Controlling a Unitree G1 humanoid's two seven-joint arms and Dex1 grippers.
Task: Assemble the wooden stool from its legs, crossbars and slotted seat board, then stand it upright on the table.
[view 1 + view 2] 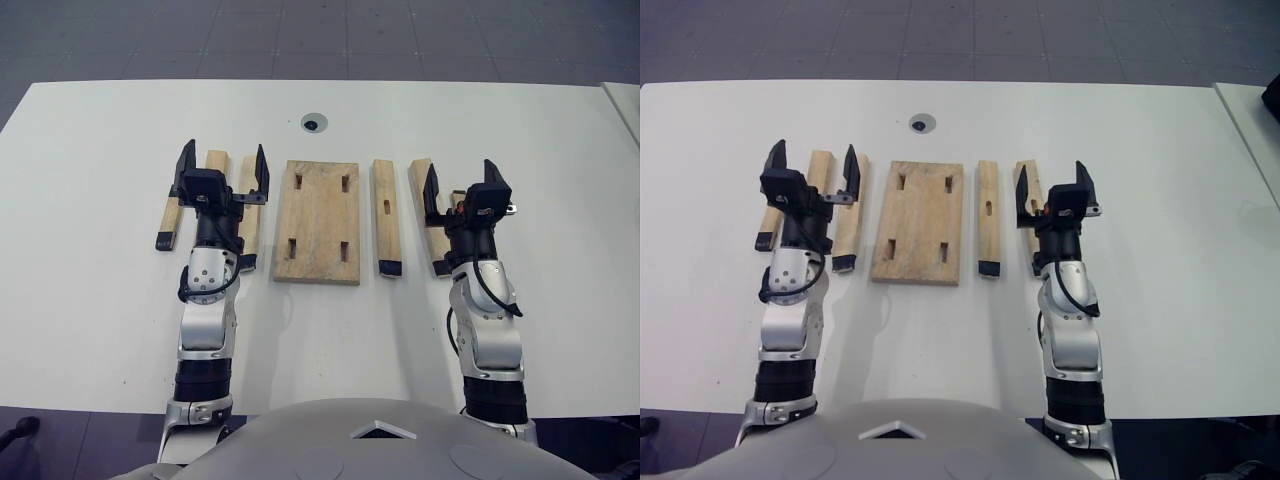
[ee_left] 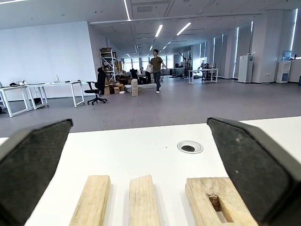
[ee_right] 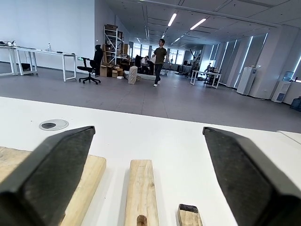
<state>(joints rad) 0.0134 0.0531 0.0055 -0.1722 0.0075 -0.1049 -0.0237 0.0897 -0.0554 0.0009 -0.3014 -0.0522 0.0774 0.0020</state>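
Observation:
The slotted seat board (image 1: 316,222) lies flat at the table's middle. Left of it lie wooden legs and bars (image 1: 248,215), some with black tips (image 1: 165,240). My left gripper (image 1: 223,168) hovers open over them, holding nothing; the left wrist view shows its wide-apart fingers (image 2: 28,165) framing two bar ends (image 2: 143,200) and a slotted piece (image 2: 214,202). Right of the board lie two legs and a short black-tipped bar. My right gripper (image 1: 462,187) is open above that piece, fingers (image 3: 51,174) spread over bar ends (image 3: 141,193).
A round cable hole (image 1: 314,123) sits in the white table (image 1: 100,300) beyond the board. Bare tabletop lies on both sides and in front of the parts. A second table's edge (image 1: 625,100) shows at the far right.

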